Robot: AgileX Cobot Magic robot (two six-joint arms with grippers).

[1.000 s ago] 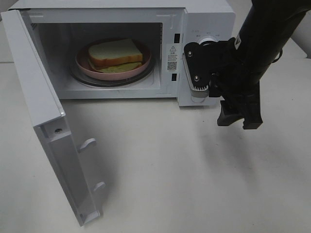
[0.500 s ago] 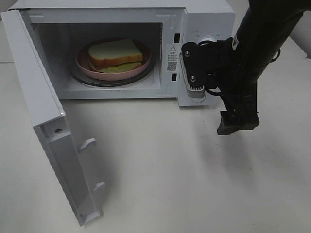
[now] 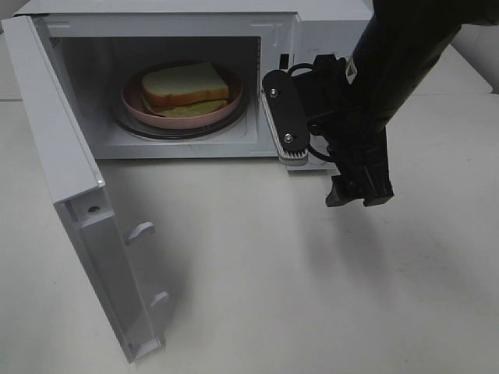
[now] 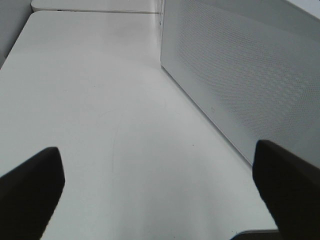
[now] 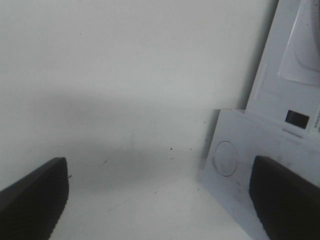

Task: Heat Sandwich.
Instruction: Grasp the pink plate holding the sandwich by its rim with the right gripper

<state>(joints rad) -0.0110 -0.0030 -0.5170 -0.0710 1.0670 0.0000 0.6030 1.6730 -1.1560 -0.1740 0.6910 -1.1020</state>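
The sandwich (image 3: 187, 86), white bread with a tan crust and pale green filling, lies on a round pink plate (image 3: 134, 101) on the turntable inside the open microwave (image 3: 273, 31). My right gripper (image 3: 360, 195) hangs over the table in front of the microwave's control panel, to the right of the cavity and apart from the sandwich. In the right wrist view that gripper (image 5: 159, 165) is open and empty. The left gripper (image 4: 157, 152) is also open and empty, low over the table beside the microwave's perforated side wall (image 4: 240, 65). It is outside the exterior high view.
The microwave door (image 3: 70, 179) stands swung out toward the front left, with its latch hooks (image 3: 142, 230) sticking out. In the right wrist view, part of the microwave's front (image 5: 250, 165) is ahead of the right gripper. Bare white table (image 3: 273, 296) fills the front.
The right arm has swung left across the front of the control panel, and its gripper now hangs nearer the cavity opening. Sandwich, plate and door have not moved.
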